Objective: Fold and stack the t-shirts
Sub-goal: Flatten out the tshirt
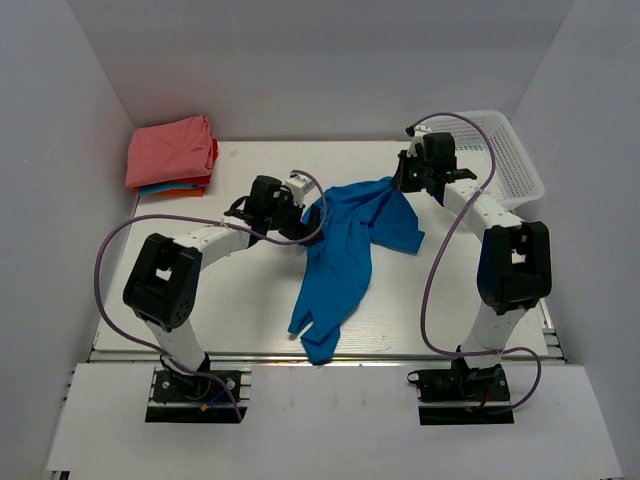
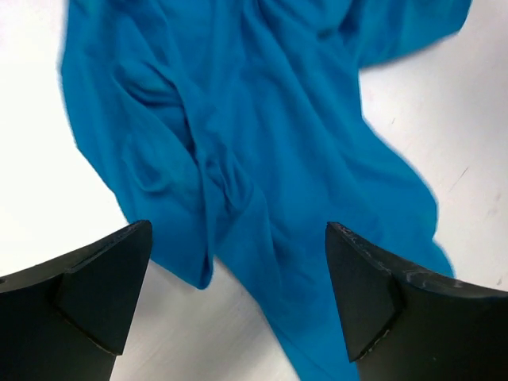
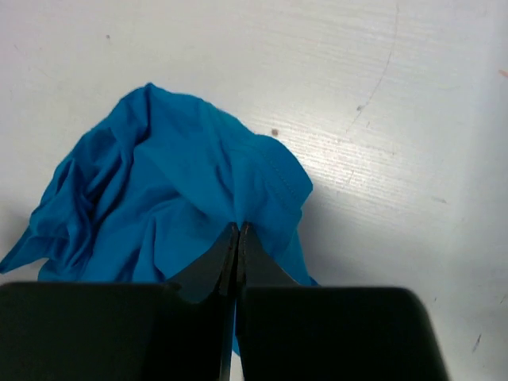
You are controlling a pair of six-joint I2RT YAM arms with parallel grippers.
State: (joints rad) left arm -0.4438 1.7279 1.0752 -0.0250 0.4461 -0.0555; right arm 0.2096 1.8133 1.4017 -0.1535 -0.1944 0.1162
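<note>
One blue shirt (image 1: 345, 255) sprawls crumpled in the middle of the counter (image 1: 250, 310). Its far edge is pinched in the right gripper (image 3: 238, 232), likely to spread it. The left gripper (image 2: 238, 230) hangs spread above the cloth, grasping nothing. Three folded shirts (image 1: 170, 150) are stacked at the far-left corner, and one basket (image 1: 505, 150) sits far-right.

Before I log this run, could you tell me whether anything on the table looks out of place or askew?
Only the blue t-shirt: it lies crumpled and twisted mid-table, one edge pinched in the right pincer. The folded stack looks tidy.
</note>
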